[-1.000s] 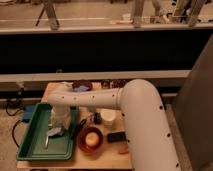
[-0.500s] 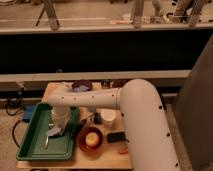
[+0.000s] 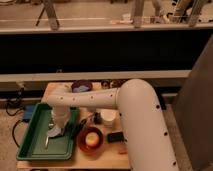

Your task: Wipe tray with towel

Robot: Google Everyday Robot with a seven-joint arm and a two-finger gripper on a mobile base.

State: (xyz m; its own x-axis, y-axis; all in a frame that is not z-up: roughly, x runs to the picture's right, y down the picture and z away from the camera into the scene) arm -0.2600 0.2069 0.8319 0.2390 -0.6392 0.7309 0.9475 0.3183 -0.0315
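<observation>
Reaching in from the tray's right side, the white arm (image 3: 100, 99) bends down over the green tray (image 3: 30, 145), w/ the gripper (image 3: 59, 124) hanging low above the tray's right half, near its back rim. Can't tell if the claw is wide, narrow or gripping anything; it reads as one pale mass from this angle. The towel (image 3: 54, 133), a whitish crumpled patch, sits inside the tray directly beneath the gripper and seems to touch it, though whether it's clamped or just pressed on isn't clear. The tray itself lies flat on the wooden table (image 3: 50, 90), filling the table's left-front corner. Just beside the tray's right rim is a red bowl (image 3: 82, 145) w/ something yellowish inside. A white cup (image 3: 107, 116) stands further right of the tray, behind that bowl, and a small black object (image 3: 116, 136) lies right of the bowl, well apart from the tray. Behind the tray, past its back rim, sits a dark bowl (image 3: 81, 86). Off the tray's left-back corner, down on the floor, is a blue object (image 3: 29, 112).
</observation>
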